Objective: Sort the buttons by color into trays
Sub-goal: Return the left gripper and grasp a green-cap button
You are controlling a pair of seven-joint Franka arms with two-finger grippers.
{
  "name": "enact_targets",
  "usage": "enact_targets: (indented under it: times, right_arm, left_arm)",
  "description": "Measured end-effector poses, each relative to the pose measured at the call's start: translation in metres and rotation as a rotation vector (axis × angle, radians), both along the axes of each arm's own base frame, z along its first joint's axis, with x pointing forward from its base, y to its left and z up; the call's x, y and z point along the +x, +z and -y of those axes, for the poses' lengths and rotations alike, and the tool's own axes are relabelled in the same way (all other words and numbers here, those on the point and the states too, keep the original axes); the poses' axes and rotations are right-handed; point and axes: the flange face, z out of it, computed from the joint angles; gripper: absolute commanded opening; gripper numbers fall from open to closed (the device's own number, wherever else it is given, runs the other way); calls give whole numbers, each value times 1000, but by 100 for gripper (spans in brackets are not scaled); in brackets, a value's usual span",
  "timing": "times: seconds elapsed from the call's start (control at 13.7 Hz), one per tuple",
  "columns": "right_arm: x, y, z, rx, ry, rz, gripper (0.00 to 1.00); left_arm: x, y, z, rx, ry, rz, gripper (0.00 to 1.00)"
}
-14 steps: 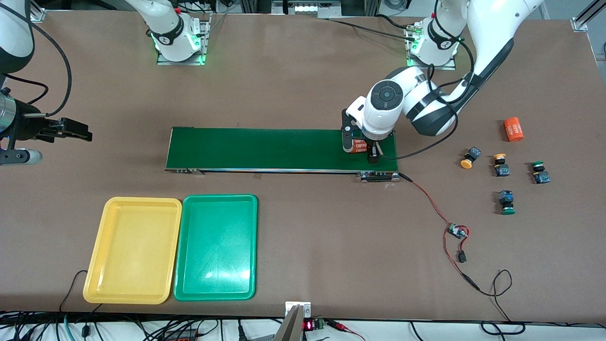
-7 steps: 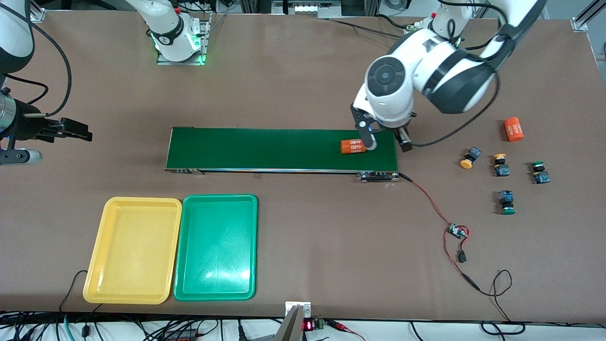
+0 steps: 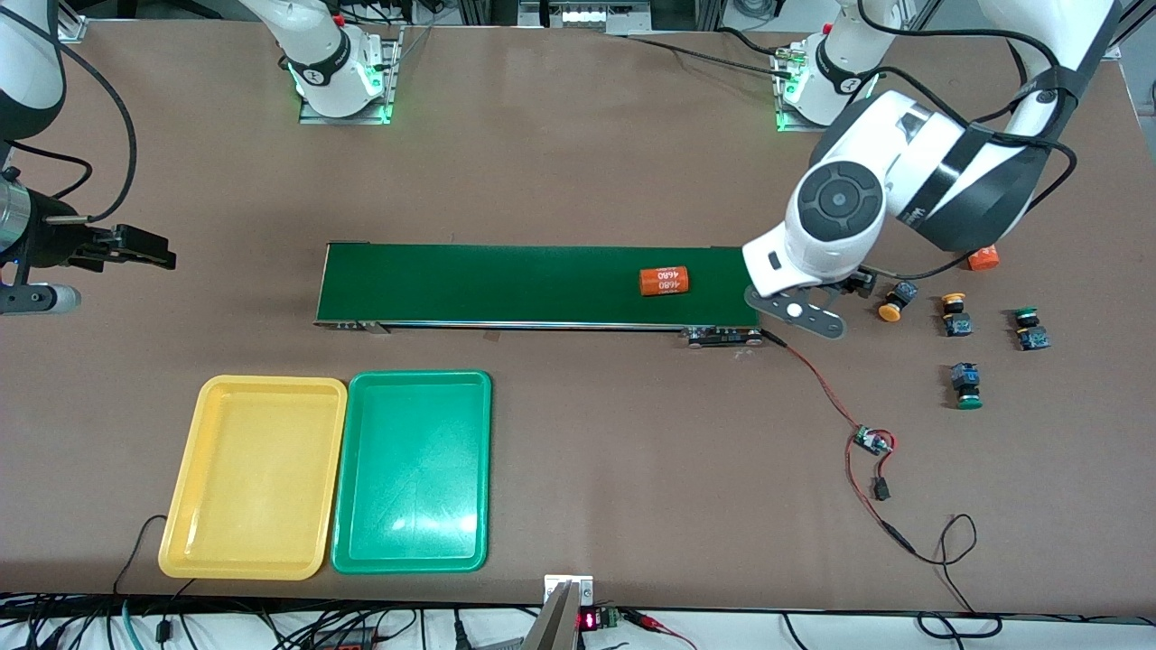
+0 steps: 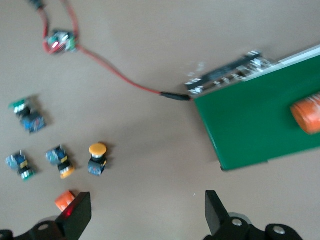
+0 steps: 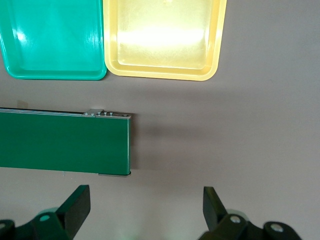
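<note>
The left claw [image 4: 145,215] has let go of the orange cylinder [image 3: 665,281] on the belt [image 3: 506,284] and swung over the bench [image 3: 578,162] toward the buttons [image 3: 957,318]; sorting hasn't begun. It hangs spread wide and empty, probably nearest the yellow button [image 3: 894,303]. All four lie toward the left arm's end. Both trays [image 3: 325,469] sit empty. The right claw [image 5: 145,212] waits, spread, holding nothing.

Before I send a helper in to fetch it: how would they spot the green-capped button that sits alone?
Start at the conveyor belt and go past its end toward the left arm's end of the table, to the cluster of four buttons. The green-capped button lies nearest the front camera, apart from the row of three, cap pointing toward that camera.
</note>
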Motion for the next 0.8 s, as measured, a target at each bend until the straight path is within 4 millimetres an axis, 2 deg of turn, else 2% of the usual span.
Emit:
enact_targets:
  times: [0.07,0.15,0.36,0.58,0.8]
  right_arm:
    - [0,0,0,0,0,0,100]
    - [0,0,0,0,0,0,100]
    - [0,0,0,0,0,0,100]
    - [0,0,0,0,0,0,100]
    - [0,0,0,0,0,0,100]
  left_arm:
    - [9,-3,-17,15,60,9,100]
    - [22,-8,-41,27,117,11,100]
    - [61,-45,-131,36,267,-28,100]
    - [75,-91,-182,4,301,-73,100]
    - [90,-122,-249,-113,286,-11,98]
